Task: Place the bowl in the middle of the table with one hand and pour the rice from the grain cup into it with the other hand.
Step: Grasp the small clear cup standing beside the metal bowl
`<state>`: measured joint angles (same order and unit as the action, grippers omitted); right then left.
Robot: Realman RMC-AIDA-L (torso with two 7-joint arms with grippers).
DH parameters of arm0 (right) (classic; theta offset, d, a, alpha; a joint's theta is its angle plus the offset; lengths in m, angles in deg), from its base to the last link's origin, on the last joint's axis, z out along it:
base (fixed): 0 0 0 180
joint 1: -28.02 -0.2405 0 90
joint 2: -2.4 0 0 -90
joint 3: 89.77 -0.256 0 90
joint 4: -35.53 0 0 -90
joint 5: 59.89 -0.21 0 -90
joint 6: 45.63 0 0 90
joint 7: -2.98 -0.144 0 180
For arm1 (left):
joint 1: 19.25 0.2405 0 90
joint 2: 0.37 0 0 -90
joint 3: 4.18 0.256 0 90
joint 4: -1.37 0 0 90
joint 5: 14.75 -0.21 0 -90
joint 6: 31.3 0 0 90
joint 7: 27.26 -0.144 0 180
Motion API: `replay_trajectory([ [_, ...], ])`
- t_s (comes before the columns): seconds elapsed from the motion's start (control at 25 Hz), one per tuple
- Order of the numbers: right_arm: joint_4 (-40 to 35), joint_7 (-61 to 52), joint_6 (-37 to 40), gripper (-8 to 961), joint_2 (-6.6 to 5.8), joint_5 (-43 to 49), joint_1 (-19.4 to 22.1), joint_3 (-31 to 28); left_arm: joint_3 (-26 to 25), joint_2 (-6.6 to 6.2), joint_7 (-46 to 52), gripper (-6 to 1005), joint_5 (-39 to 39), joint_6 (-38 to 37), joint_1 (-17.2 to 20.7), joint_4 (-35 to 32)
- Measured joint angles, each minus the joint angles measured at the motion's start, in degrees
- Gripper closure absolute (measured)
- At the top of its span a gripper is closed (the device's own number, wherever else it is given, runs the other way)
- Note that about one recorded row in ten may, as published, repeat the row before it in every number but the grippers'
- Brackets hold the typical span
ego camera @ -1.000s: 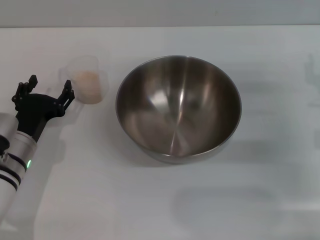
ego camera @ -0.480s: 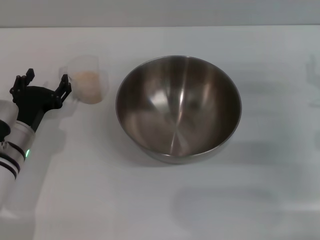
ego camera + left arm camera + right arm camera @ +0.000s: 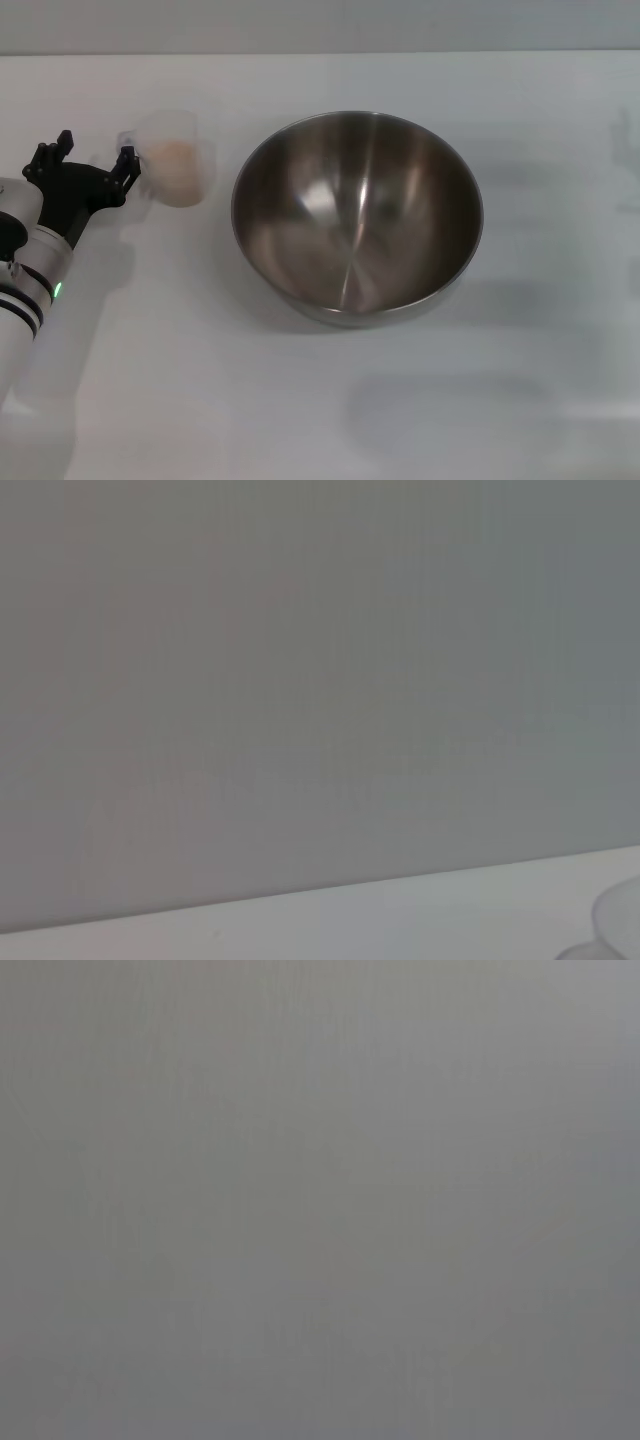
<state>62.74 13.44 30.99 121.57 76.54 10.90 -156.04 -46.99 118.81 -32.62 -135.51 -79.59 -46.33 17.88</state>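
- One grain cup (image 3: 176,160) stands upright on the table (image 3: 300,400), off to the left of the bowl (image 3: 357,215) and apart from it, with the rice (image 3: 174,154) showing as a pale heap inside.
- Bowl sits about mid-table with nothing in it, so to my eye the placing step is done and the pour has not begun.
- Left gripper (image 3: 84,166) is just beside the cup on its outer side, fingers spread wide and holding nothing; one fingertip is next to the cup's handle side.
- Step in hand looks like the approach to grasp the cup.
- Next move, I'd judge: slide in, close on the handle or wall, lift level, carry over the bowl's rim, tip.
- Right arm is nowhere to be seen.
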Motion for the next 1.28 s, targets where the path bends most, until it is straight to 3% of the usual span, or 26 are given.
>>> replay_trajectory([
  [0.44,-0.05,0.0,-0.46,419,-0.06,-0.03,-0.37,0.0,0.17,0.0,0.38,423,-0.15,0.1,-0.08,0.38],
  [0.92,-2.34,-0.09,-0.52,419,-0.09,-0.03,-1.8,0.0,0.58,-0.09,0.6,868,-0.53,-0.56,-0.34,0.93],
  [1.12,-3.15,-0.46,-0.52,419,-0.09,-0.03,-2.31,0.0,0.78,-0.1,0.29,967,-0.65,-3.48,0.26,1.95],
  [1.28,-3.99,-0.47,-0.52,419,-0.09,-0.03,-2.66,-0.01,1.93,-0.18,-0.61,967,-0.78,-10.1,0.99,2.04],
])
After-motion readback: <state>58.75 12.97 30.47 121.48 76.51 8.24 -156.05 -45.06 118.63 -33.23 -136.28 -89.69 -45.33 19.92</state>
